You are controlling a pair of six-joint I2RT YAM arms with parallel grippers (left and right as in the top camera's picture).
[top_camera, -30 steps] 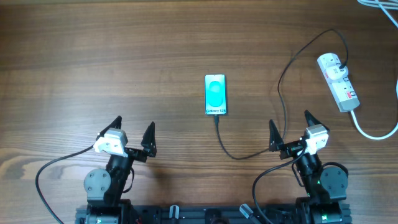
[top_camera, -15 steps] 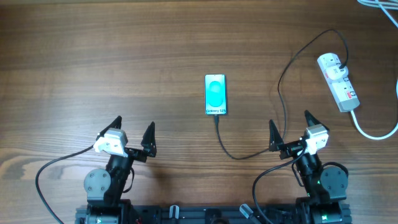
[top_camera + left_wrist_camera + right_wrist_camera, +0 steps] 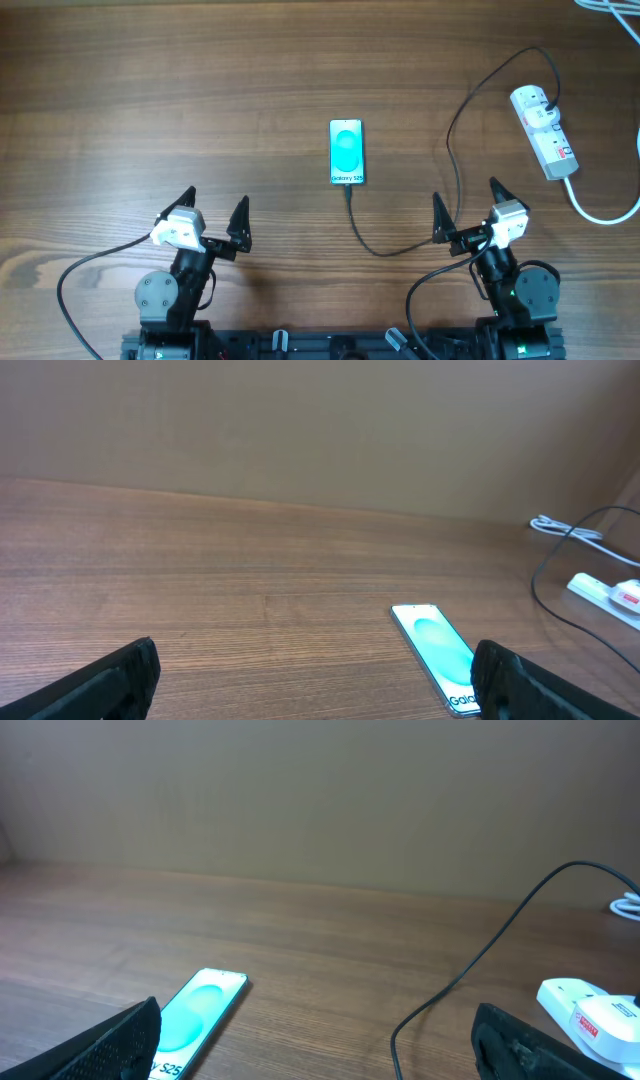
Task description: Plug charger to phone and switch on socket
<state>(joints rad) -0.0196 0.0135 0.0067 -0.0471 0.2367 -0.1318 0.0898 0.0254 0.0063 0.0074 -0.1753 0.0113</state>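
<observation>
The phone (image 3: 346,152) lies flat mid-table, teal screen up, its "Galaxy S25" end toward me. It also shows in the left wrist view (image 3: 438,669) and the right wrist view (image 3: 198,1011). The charger's thin black cable (image 3: 455,150) runs from the white socket strip (image 3: 545,131) at the far right in a loop, and its tip sits at the phone's near end. The cable shows in the right wrist view (image 3: 480,960), as does the strip (image 3: 590,1006). My left gripper (image 3: 214,222) and right gripper (image 3: 468,210) are both open and empty, near the front edge.
The strip's thick white cord (image 3: 600,212) curves off the right edge. Another white cable (image 3: 610,15) lies at the far right corner. A plain wall stands behind the wooden table (image 3: 150,100).
</observation>
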